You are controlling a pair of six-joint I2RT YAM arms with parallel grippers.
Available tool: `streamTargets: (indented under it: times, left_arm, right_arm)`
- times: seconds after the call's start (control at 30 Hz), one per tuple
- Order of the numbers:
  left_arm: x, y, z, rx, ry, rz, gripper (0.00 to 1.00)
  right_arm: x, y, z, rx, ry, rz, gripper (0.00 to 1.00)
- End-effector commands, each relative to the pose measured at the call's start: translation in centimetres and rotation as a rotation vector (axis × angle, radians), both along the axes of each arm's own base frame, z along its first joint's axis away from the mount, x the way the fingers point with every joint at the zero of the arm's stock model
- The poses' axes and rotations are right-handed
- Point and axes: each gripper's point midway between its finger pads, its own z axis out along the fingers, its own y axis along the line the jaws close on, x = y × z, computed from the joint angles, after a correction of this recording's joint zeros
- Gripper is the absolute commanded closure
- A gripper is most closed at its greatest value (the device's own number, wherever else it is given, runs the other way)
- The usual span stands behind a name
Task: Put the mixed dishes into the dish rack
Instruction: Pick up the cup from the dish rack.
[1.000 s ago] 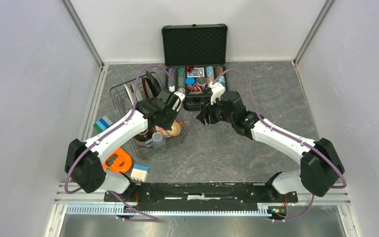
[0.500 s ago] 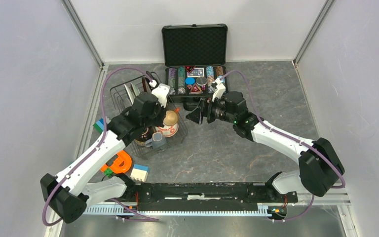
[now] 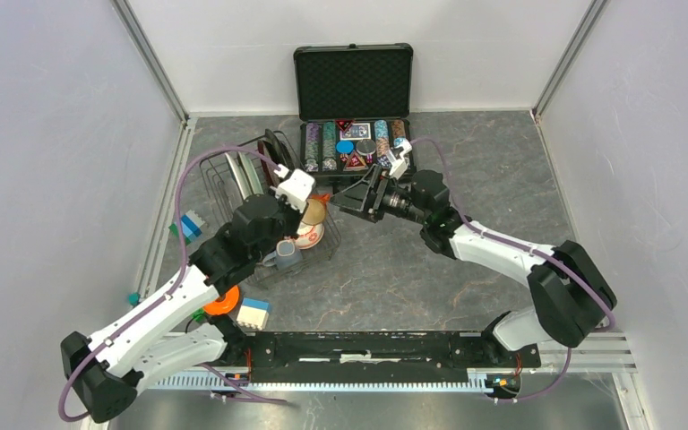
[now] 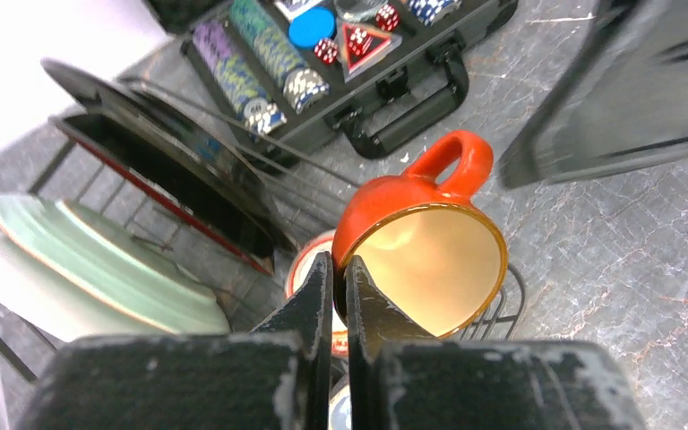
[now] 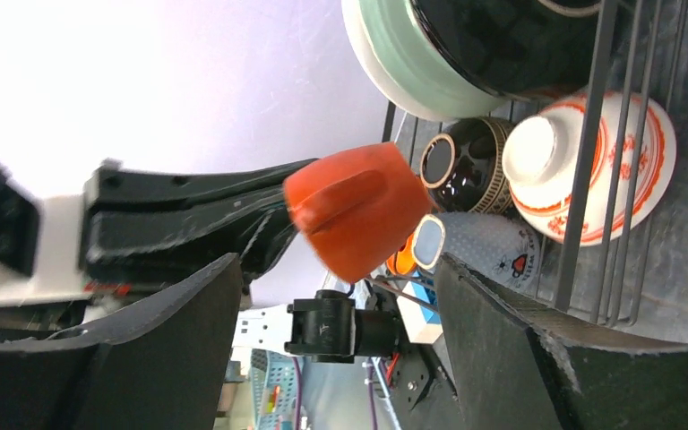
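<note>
My left gripper (image 3: 305, 215) is shut on the rim of an orange cup (image 3: 316, 211) with a beige inside and holds it above the right end of the black wire dish rack (image 3: 210, 172). In the left wrist view the fingertips (image 4: 324, 279) pinch the cup's (image 4: 417, 242) wall. My right gripper (image 3: 340, 202) is open just right of the cup, and its jaws face the cup (image 5: 358, 210). In the rack stand teal (image 4: 98, 260) and dark (image 4: 161, 152) plates. Also in it are a red-patterned bowl (image 5: 591, 152), a dark cup (image 5: 466, 161) and a grey mug (image 5: 493, 246).
An open black case of poker chips (image 3: 354, 134) lies just behind both grippers. An orange ring toy (image 3: 220, 303), a white-and-blue block (image 3: 253, 313) and a blue-green block (image 3: 188, 224) lie left of and in front of the rack. Grey walls enclose the table.
My left arm has moved up with the orange cup in its grip. My right gripper has moved left, closer to the cup and the rack.
</note>
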Motion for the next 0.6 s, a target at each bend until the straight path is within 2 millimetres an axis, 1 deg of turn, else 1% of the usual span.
streamTargets:
  times: [0.0, 0.1, 0.27, 0.37, 0.43, 0.47, 0.57]
  left_arm:
    - [1.0, -0.7, 4.4, 0.037, -0.233, 0.016, 0.98]
    - [0.7, -1.0, 4.7, 0.072, -0.273, 0.011, 0.98]
    - [0.3, -1.2, 4.6, 0.127, -0.308, 0.004, 0.98]
    - [0.3, -1.0, 4.7, 0.160, -0.332, 0.014, 0.98]
    - [0.3, -0.8, 4.6, 0.192, -0.340, 0.019, 0.98]
    - [0.3, -0.8, 5.0, 0.189, -0.355, 0.024, 0.98]
    - [0.3, -0.9, 5.0, 0.207, -0.374, 0.011, 0.98]
  right_arm:
    - [0.1, 1.6, 1.6, 0.067, 0.056, 0.029, 0.19]
    - [0.6, 1.7, 1.0, 0.066, 0.084, 0.008, 0.27]
    - [0.6, 2.0, 0.9, 0.091, 0.107, 0.015, 0.34]
    - [0.3, 1.8, 1.7, 0.145, 0.106, 0.021, 0.33]
    - [0.2, 1.8, 2.0, 0.168, 0.109, 0.028, 0.27]
    - [0.2, 1.8, 2.1, 0.173, 0.111, 0.028, 0.27]
    - [0.2, 1.8, 2.4, 0.200, 0.116, 0.027, 0.28]
